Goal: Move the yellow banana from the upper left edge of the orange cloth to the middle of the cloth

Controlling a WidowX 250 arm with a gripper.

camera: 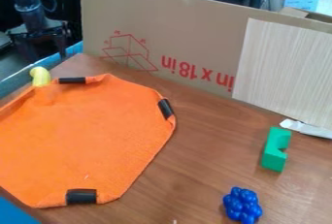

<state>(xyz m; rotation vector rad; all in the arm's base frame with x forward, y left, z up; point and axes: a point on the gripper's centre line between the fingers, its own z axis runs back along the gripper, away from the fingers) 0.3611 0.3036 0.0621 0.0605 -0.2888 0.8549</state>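
Observation:
The black gripper [42, 47] hangs at the upper left, beyond the table's blue edge, open with its fingers apart and nothing seen between them. Below it, a yellow curved object [40, 76] stands at the far-left corner of an orange cloth [84, 140]. The cloth lies spread over the left side, with black clips or bands [81, 197] on its edges. A green notched block [276, 149] rests on the right part of the wooden table [194, 169]. Near the front edge sits a blue cluster of rounded lumps [242, 205].
A cardboard panel [188, 34] stands upright along the back, with a pale wood-grain sheet [285, 68] against its right part. A white strip [307, 128] lies at the sheet's foot. Blue edging [19, 85] borders the table at left.

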